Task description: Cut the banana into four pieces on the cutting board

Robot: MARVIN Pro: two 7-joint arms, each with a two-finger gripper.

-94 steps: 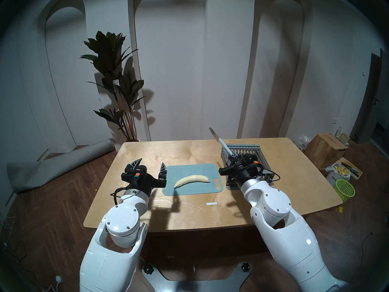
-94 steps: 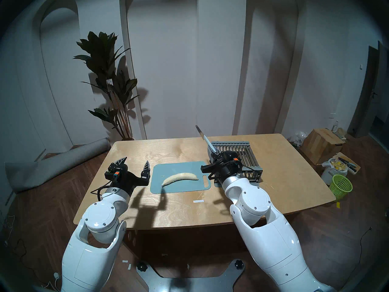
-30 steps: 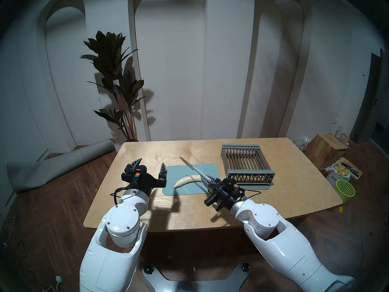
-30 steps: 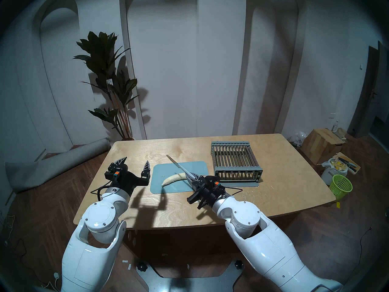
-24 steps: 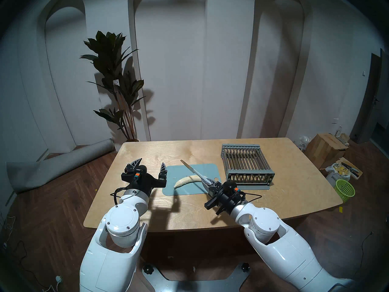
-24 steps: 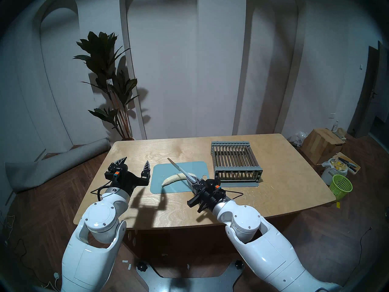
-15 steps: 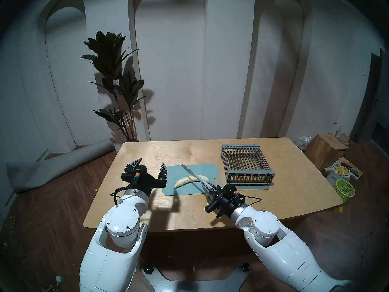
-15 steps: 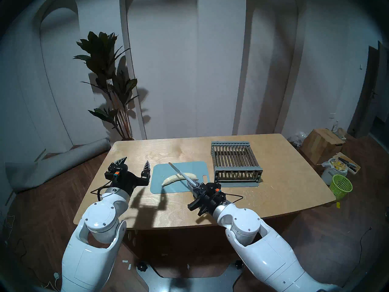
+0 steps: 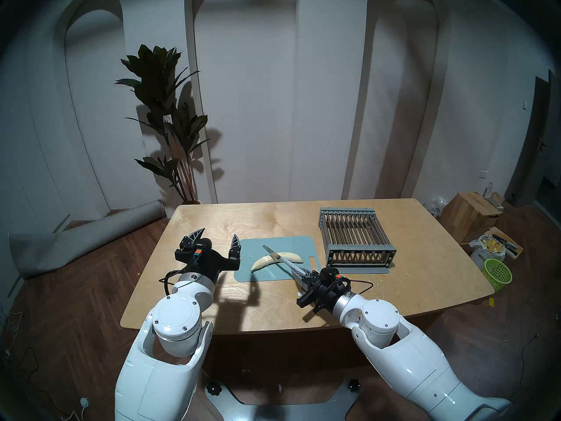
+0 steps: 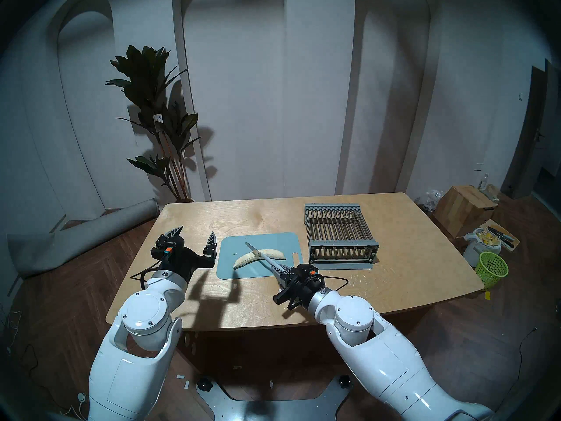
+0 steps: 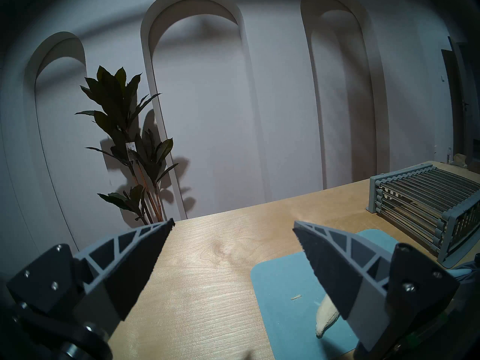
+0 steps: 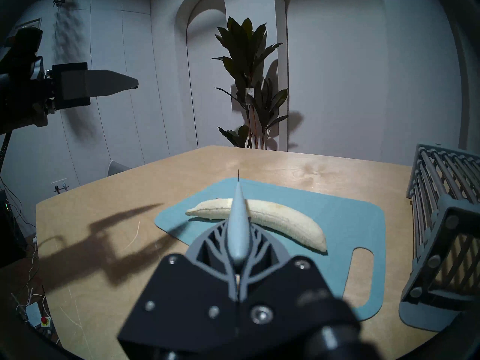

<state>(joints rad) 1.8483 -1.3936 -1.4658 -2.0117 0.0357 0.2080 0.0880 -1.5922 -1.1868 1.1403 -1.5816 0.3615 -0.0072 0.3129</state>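
- While the right gripper clamps a knife by its handle, the blade crosses the banana on the cutting board.
- Left gripper hovers level beside the board's left edge, fingers spread, empty.

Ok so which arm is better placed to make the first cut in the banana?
The right. Its gripper already holds the knife with the blade across the banana; the left gripper is open, beside the cutting board.

The right gripper, clamped on the knife, comes away from the rack at the table's far right and lowers its blade across the banana on the cutting board
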